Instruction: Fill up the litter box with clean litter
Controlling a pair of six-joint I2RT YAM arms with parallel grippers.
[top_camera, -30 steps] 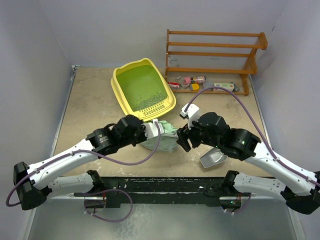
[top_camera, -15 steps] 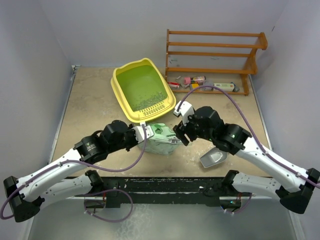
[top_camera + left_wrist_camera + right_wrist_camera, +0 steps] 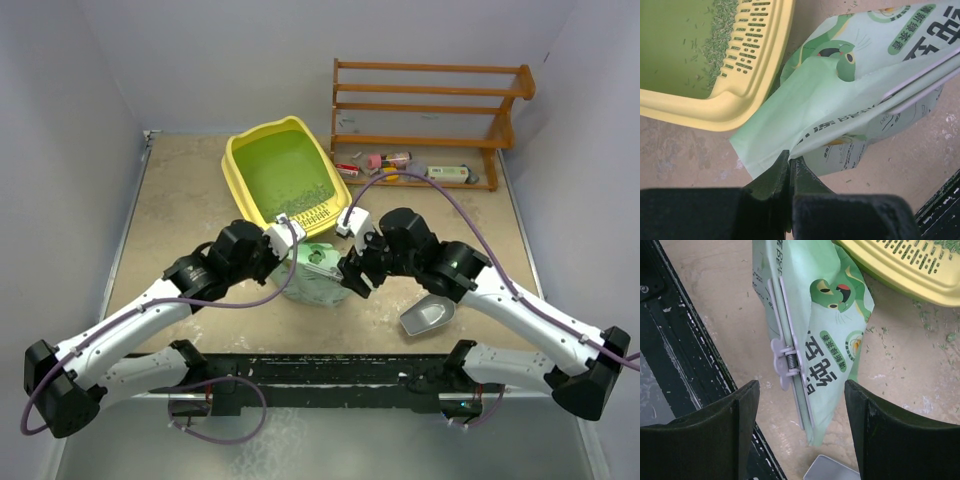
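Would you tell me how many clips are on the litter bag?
1: a long pale clip runs along the bag's folded top; its other side is hidden.

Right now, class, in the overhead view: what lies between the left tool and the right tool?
The pale-green litter bag, standing between the left tool and the right tool in the top view. The left tool is shut on its edge.

From above, the left arm and right arm hide both ends of the litter bag, and the items at the wooden rack's foot are too small to name. The left wrist view crops the litter box at top and left. The right wrist view shows only a corner of the metal scoop.
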